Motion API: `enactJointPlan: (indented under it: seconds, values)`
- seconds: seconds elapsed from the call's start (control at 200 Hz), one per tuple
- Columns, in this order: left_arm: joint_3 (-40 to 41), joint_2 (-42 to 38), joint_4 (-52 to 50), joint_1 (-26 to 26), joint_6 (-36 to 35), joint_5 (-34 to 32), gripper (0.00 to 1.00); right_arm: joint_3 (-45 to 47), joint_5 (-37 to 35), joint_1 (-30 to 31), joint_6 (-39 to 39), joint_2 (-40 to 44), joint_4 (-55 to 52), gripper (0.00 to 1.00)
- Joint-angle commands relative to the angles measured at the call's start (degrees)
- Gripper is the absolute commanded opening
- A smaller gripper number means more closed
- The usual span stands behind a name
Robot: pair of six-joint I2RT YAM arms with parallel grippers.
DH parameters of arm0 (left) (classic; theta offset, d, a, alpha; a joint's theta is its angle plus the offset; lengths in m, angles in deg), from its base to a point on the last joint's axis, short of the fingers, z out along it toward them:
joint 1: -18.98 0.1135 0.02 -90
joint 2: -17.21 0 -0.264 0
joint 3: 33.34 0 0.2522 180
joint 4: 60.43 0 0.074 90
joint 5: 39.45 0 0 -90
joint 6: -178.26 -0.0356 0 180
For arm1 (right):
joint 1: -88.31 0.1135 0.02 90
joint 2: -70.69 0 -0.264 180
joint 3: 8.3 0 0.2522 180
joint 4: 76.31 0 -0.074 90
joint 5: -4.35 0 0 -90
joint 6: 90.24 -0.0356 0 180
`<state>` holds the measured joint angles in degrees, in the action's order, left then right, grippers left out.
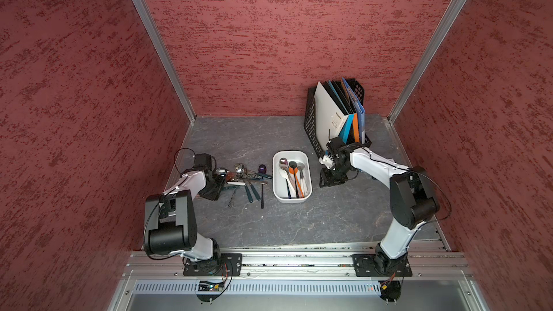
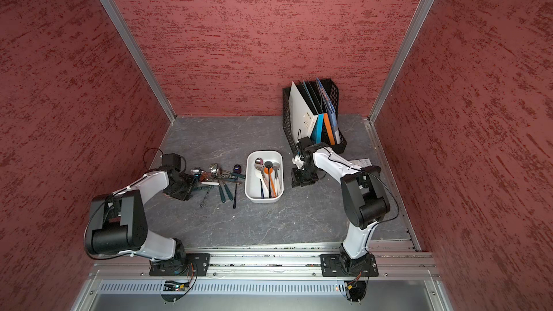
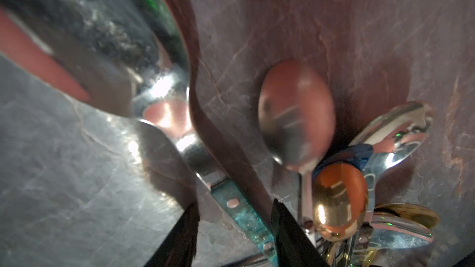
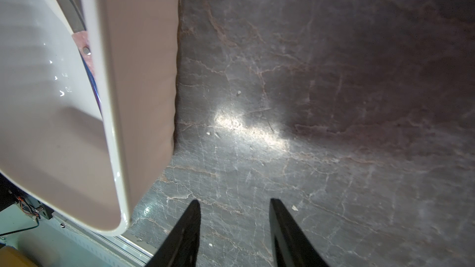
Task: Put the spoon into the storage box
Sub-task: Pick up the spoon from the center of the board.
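Rough-textured dull red walls (image 1: 269, 40) enclose three sides of a grey, veined tabletop (image 1: 299, 222), with aluminium posts (image 1: 155, 43) in the back corners, an aluminium rail (image 1: 299, 261) along the front, a black perforated file rack (image 1: 311, 121) of folders (image 1: 329, 109) at the back right, and a bright light patch (image 4: 252, 129) on the surface.

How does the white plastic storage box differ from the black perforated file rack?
The white plastic storage box is low and solid-walled; the black perforated file rack is tall with holed walls. The box holds spoons; the rack holds upright folders. Both are open-topped.
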<state>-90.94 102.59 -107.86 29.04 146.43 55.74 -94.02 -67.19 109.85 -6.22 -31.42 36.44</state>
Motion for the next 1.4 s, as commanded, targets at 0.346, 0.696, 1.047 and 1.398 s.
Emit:
enactJointPlan:
  seconds: [0.346, 0.696, 1.047, 1.398]
  values:
    - [0.22, 4.01, -4.76, 0.92, -1.73, -1.77, 0.42, -1.5, 0.77, -0.34, 0.32, -0.19, -0.67, 0.46]
    - [-2.97, 7.81, -8.43, 1.62, -5.22, -2.12, 0.31, -1.51, 1.13, -0.35, 0.53, -0.2, -0.63, 0.46]
    - [-4.15, 9.24, -9.72, 1.89, -9.39, -2.34, 0.19, -1.43, 1.24, -0.33, 0.45, 0.61, -0.65, 0.46]
    - [-4.1, -0.11, -14.81, 0.88, -14.96, -3.96, 0.17, -0.81, 1.92, -0.34, -1.04, 2.76, -0.47, 0.46]
